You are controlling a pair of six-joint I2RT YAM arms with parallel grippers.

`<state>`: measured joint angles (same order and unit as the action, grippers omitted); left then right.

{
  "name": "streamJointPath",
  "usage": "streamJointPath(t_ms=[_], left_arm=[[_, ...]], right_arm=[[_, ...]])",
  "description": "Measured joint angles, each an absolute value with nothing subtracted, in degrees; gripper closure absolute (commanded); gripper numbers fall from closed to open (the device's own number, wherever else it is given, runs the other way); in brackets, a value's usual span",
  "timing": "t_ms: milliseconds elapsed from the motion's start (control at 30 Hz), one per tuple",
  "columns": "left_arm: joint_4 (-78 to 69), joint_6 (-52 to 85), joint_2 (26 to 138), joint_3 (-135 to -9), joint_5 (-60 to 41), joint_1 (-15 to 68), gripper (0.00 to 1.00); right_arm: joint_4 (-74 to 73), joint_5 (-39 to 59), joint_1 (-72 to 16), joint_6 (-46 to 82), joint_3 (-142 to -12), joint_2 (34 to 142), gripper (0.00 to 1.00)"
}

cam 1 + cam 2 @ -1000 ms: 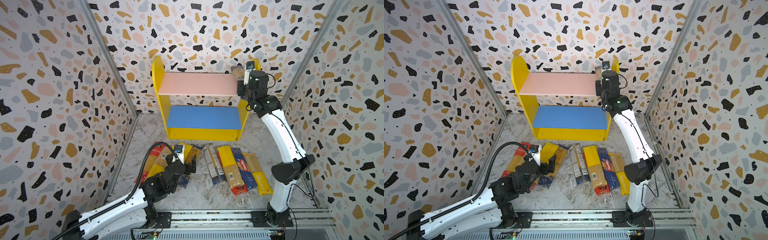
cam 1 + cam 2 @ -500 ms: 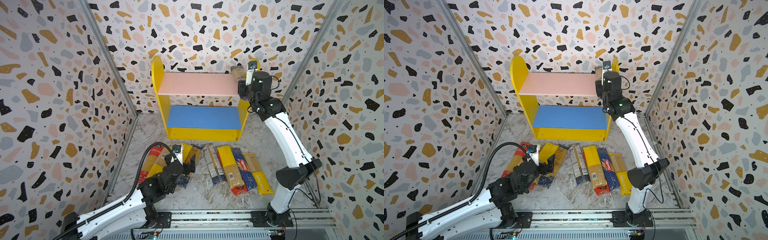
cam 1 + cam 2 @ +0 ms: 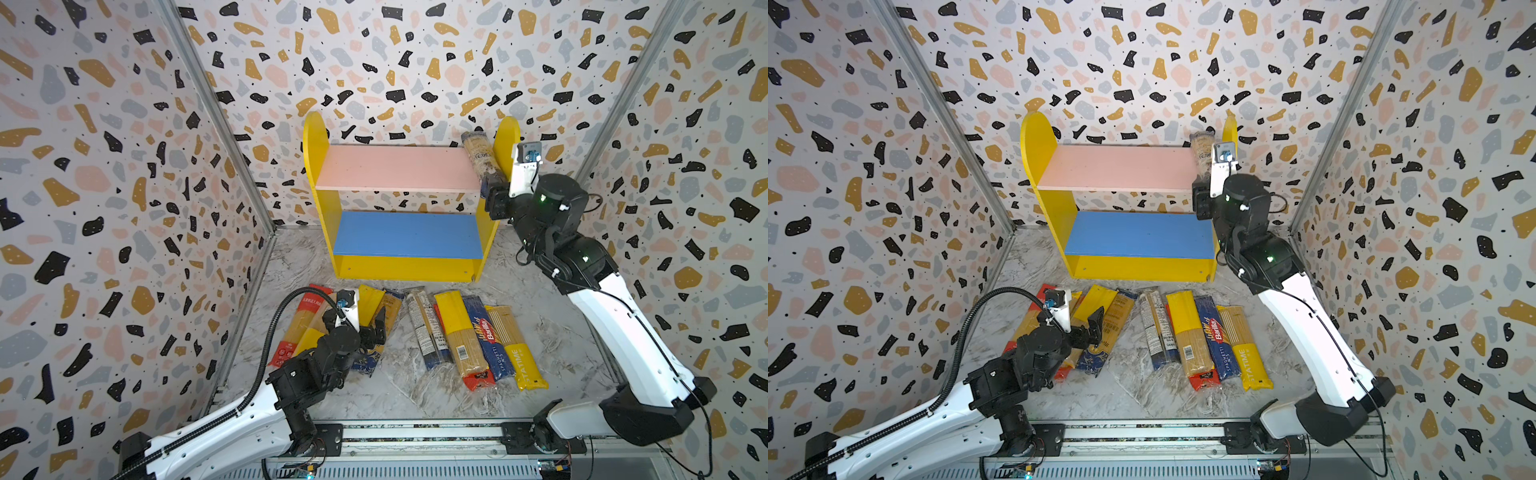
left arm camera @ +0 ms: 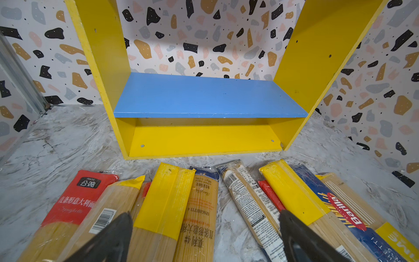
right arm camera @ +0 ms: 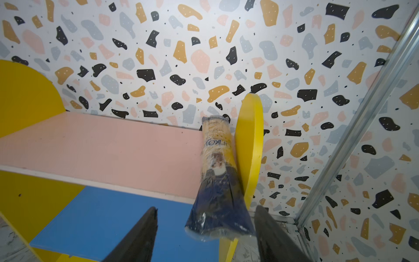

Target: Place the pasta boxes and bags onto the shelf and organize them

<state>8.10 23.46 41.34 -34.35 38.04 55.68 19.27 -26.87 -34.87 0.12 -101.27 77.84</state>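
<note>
Progress: in both top views one spaghetti pack (image 3: 478,160) lies on the shelf's (image 3: 315,145) pink board (image 3: 395,168); the other packs (image 3: 459,332) wait on the bench (image 3: 395,399). Left wrist view: left pincer (image 4: 205,214) wide open, empty above them. Right wrist view: right pincer (image 5: 206,208) parted around the shelved pack's dark end.

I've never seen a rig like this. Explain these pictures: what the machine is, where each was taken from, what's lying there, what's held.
The left arm and right arm are robots, each ending in a two-fingered gripper. Both top views look down from two cameras overhead; the two close-ups come from cameras on the wrists. A yellow shelf stands at the back; a row of pasta packs lies on the marble floor before it. One pasta pack rests on the pink upper board against the side panel. The right gripper is open around its dark end, not clamping it. The left gripper hovers open over the row, holding nothing.
</note>
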Motion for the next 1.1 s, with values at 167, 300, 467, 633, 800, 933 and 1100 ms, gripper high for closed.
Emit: streamJointPath(t_ms=[167, 300, 467, 633, 800, 933, 1100], left_arm=[[9.0, 24.2, 40.1, -33.5, 38.0, 55.7, 0.0], [9.1, 25.2, 39.9, -32.8, 38.0, 55.7, 0.01], [9.0, 27.1, 40.3, -31.1, 37.3, 55.7, 0.0], [9.0, 28.8, 40.4, -29.5, 36.5, 55.7, 0.01], [8.5, 29.8, 40.8, -28.9, 36.0, 55.7, 0.0], [8.1, 30.3, 41.6, -28.6, 35.5, 56.1, 0.0], [7.2, 30.5, 42.7, -28.3, 34.7, 56.1, 0.01]], right_arm=[[20.3, -27.8, -39.1, 3.4, -88.5, 69.8, 0.29], [22.8, -28.2, -42.1, 7.1, -80.9, 63.9, 0.28], [25.0, -28.0, -45.2, 12.9, -71.1, 56.6, 0.26], [26.2, -26.5, -46.3, 18.2, -61.9, 51.9, 0.24], [26.3, -23.8, -47.2, 23.1, -54.2, 51.4, 0.17], [26.0, -21.4, -48.7, 27.0, -47.4, 51.8, 0.15], [24.9, -19.0, -50.2, 31.1, -39.2, 53.1, 0.14]])
